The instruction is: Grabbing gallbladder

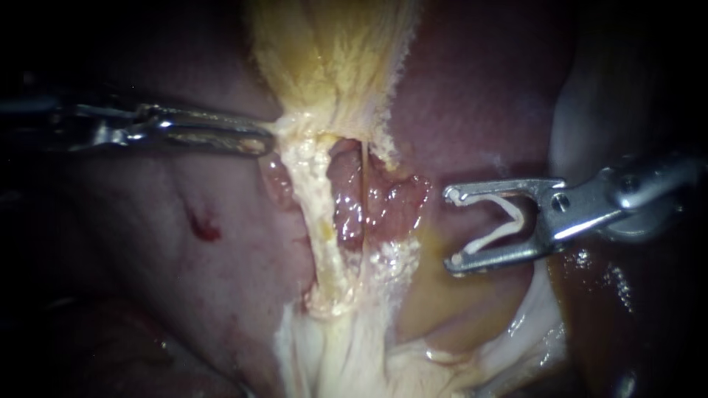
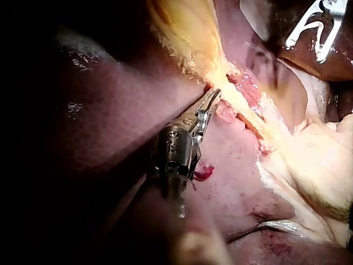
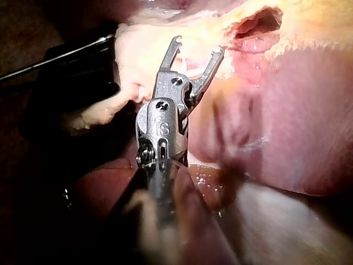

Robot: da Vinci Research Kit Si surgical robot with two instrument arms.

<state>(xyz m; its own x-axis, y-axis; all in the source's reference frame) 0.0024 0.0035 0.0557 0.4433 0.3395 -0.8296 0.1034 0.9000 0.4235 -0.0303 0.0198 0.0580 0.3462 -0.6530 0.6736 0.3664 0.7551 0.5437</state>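
The yellowish gallbladder hangs from the view's top and narrows to a bunched neck. My left instrument comes in from the left, and its jaws lie together, pinching the neck's left edge; the left wrist view shows the same grip by my left instrument. Below the neck run a thick pale tube and a thin strand over raw pink tissue. My right instrument stands to the right, apart from the tissue. Its jaws are wide apart with a white clip seated between them, as in the right wrist view.
Pinkish liver fills the left side and bears a small bleeding spot. More liver lies behind the right instrument. Pale fatty tissue spreads at the bottom, with yellowish fluid beside it.
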